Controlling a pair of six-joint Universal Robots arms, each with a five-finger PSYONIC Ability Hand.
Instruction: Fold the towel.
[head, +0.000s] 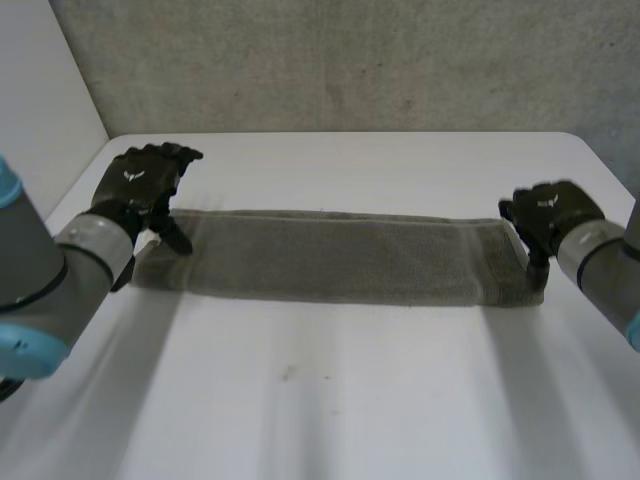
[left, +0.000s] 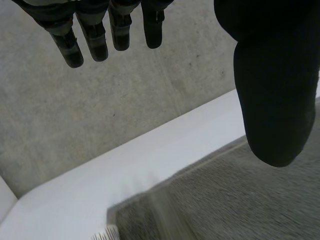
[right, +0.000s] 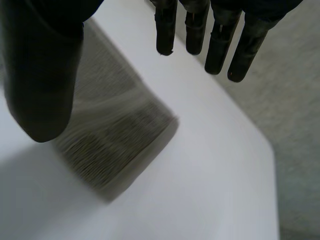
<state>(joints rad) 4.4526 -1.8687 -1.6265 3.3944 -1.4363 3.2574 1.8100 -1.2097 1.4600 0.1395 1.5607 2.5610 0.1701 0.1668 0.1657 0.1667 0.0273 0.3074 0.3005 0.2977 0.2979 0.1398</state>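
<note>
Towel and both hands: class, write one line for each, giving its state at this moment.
Towel: folded into a long strip, flat on the table.
Left hand: open, over the towel's left end.
Right hand: open, at the towel's right end.

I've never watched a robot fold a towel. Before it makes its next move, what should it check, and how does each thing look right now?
1. Towel lying flat as a long strip on the table: ok.
2. Left robot hand at the towel's left end: ok.
3. Right robot hand at its right end: ok.
4. Both ends gripped: not ok; each hand's fingers are straight, thumb apart, pinching nothing.
5. Thumbs touching the cloth: cannot tell.
</note>
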